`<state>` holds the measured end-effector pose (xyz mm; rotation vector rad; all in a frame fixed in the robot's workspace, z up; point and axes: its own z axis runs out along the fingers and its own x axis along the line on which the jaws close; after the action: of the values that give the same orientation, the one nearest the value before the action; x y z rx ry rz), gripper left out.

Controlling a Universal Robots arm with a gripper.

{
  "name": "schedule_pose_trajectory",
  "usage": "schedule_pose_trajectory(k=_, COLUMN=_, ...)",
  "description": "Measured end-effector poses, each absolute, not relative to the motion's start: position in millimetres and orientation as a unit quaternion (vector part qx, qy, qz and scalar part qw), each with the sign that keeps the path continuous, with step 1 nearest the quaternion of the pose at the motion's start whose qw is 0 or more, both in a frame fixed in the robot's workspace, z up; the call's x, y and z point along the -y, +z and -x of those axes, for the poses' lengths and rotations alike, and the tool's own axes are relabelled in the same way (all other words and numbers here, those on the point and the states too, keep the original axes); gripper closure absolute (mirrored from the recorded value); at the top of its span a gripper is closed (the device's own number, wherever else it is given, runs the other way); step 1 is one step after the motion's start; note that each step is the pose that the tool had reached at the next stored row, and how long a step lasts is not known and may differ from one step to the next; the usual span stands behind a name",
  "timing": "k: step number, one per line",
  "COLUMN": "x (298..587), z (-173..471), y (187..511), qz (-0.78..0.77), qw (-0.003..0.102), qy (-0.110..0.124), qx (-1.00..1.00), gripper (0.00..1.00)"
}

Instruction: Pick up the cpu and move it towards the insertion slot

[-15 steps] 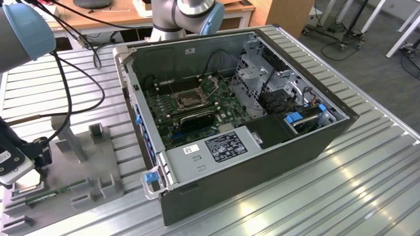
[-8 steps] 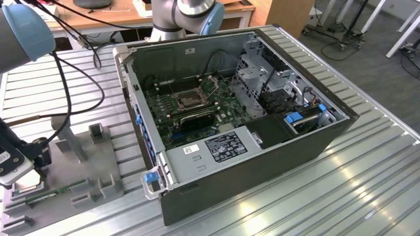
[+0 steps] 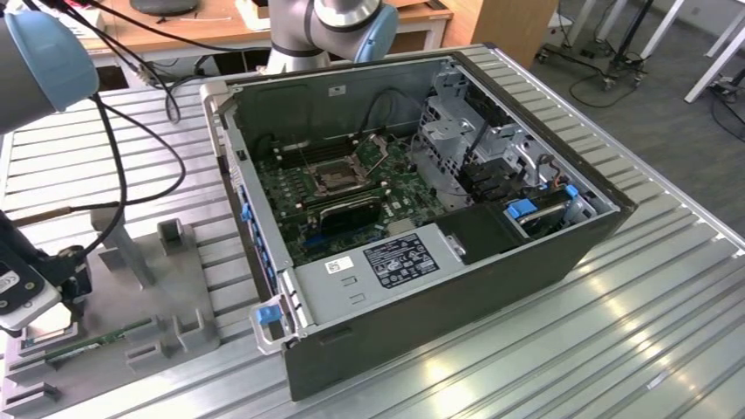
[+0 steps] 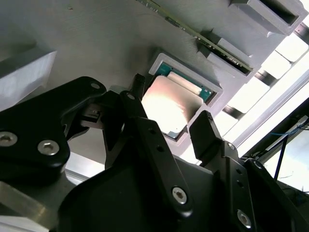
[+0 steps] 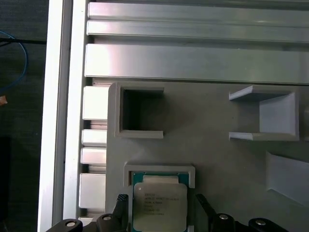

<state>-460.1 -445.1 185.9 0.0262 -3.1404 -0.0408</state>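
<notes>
Jaws open, straddling the cpu [image 5: 159, 205] seated in its holder [image 5: 159, 169], not gripping; I'm at pickup, and closing needs even contact on both edges.

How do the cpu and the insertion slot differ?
The cpu has a pale silvery top; the insertion slot has a dark centre. The cpu lies recessed in the grey holder outside the computer case; the insertion slot sits on the motherboard inside it. Both are square.

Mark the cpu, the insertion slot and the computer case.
cpu [image 5: 159, 205]: first wrist view, middle of its metal top.
insertion slot [image 3: 338, 179]: exterior view, its dark centre.
computer case [image 3: 489, 292]: exterior view, dark outer wall.
</notes>
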Motion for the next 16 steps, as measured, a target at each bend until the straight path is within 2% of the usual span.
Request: schedule_pose_trajectory(k=16, x=445.1, z=460.5, y=183.1, qz=-0.008, qw=0.000, qy=-0.013, qx=1.000, gripper=0.35)
